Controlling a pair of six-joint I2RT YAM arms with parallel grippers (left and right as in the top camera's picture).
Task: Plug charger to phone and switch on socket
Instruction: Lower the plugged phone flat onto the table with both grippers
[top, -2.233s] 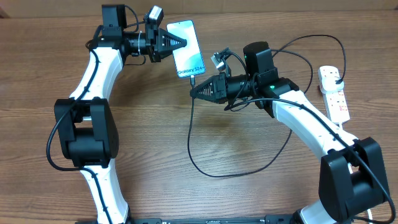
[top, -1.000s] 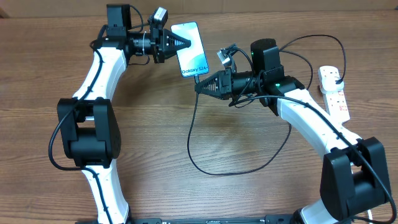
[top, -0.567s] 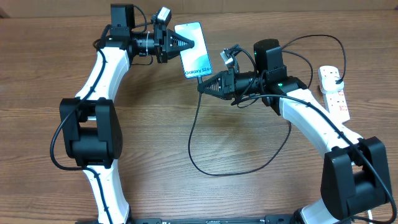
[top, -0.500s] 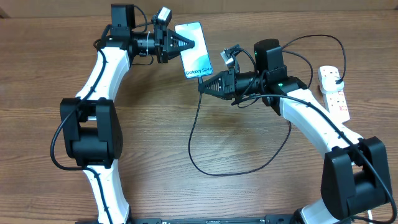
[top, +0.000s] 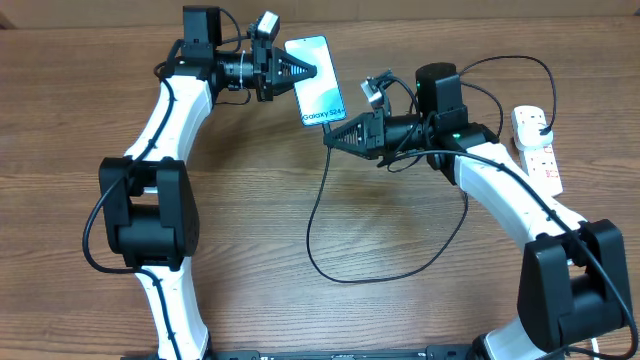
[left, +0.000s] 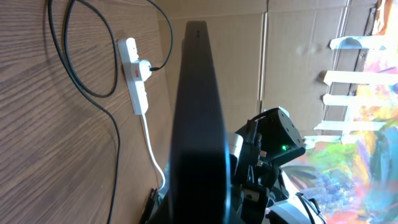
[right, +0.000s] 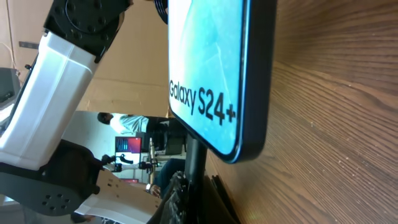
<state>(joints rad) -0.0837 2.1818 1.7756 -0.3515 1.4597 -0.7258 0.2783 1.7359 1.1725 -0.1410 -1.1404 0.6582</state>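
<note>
Blue-screened phone (top: 320, 88), at twelve o'clock above the counter (top: 70, 130), is pinched by the left pincer (top: 311, 72); at its six o'clock, the right pincer (top: 330, 140) pinches the charger (top: 311, 215).

White arm links (top: 165, 110), black joints (top: 140, 215), black cables (top: 92, 225), green LED (top: 455, 137).

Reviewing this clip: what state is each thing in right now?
phone: face up, gripped at its edge by the left gripper.
charger: tip gripped by the right gripper at the phone's bottom edge; insertion unclear.
socket: lying flat, white plug in it, switch position unclear.
</note>
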